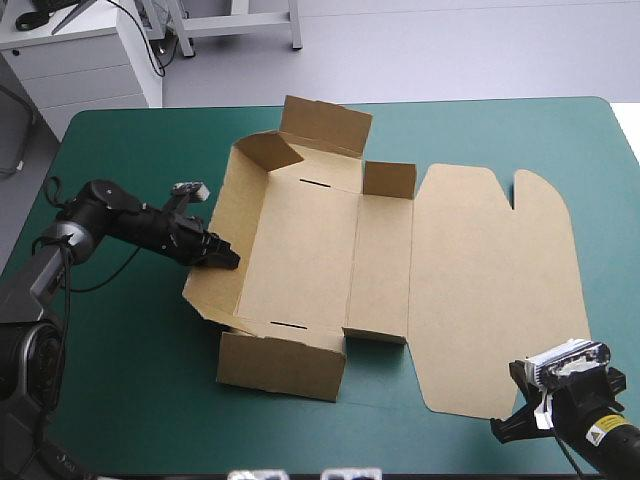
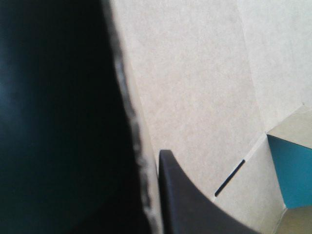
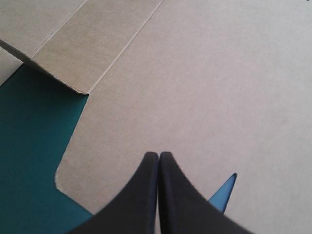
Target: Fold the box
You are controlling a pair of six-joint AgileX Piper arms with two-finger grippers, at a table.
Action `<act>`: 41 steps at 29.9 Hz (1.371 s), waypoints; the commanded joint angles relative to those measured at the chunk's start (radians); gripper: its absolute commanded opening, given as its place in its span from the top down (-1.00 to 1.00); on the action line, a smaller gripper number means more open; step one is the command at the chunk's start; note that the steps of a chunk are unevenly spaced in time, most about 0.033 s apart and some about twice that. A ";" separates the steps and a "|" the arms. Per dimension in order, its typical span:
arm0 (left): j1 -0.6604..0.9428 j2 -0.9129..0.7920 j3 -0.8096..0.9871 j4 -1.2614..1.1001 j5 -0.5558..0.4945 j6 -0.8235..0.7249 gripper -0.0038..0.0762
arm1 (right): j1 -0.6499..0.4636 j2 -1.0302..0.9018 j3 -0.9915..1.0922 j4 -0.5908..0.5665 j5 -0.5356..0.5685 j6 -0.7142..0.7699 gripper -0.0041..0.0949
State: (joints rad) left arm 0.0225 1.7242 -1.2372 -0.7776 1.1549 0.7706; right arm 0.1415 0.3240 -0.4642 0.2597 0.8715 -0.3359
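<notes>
Nearest me, at 5 o'clock on the desk (image 1: 130,390) with its teal-green cover, my right claw (image 1: 500,428) has its 2 black fingers pressed together into 1 point, gripping nothing. It sits just off the near edge of the lid (image 1: 490,290), a broad rounded panel of brown board lying flat toward 3 o'clock.

The lid belongs to the box (image 1: 300,250), a cut sheet of brown board at the desk's centre, partly formed with its base flat. At the base's 6 o'clock side the near wall (image 1: 280,365) is raised, with a thin slot (image 1: 290,325) just inside it.

At 9 o'clock my left claw (image 1: 228,260) is pinched narrow on the left wall (image 1: 215,215), which tilts up off the cover. In that wrist view 1 black finger (image 2: 195,204) lies on the board's inner face, with the cut edge just beside it. The other side is dark, so I cannot make out the second finger.

Farthest, at 12 o'clock, the far wall (image 1: 325,125) stands up. A corner flap (image 1: 265,150) angles inward at 11 o'clock, and a small square tab (image 1: 388,180) stands at 1 o'clock.
</notes>
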 commanded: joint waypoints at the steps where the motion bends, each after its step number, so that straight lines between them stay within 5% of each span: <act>1: -0.101 -0.046 -0.163 0.102 -0.004 -0.064 0.92 | -0.006 0.008 -0.026 0.012 -0.066 -0.002 0.95; 15: -0.465 -0.046 -0.686 0.696 -0.053 -0.145 0.92 | -0.006 0.008 -0.026 0.012 -0.101 0.021 0.95; 29: -0.745 -0.046 -0.695 1.176 -0.148 -0.140 0.92 | -0.006 0.008 -0.026 0.011 -0.112 0.023 0.95; 41: -0.821 -0.046 -0.674 1.247 -0.151 -0.051 0.92 | -0.006 0.008 -0.026 0.011 -0.090 0.025 0.95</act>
State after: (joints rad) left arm -0.7915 1.7273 -1.8978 0.4334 1.0706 0.6959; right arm 0.1415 0.3240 -0.4642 0.2597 0.8309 -0.3102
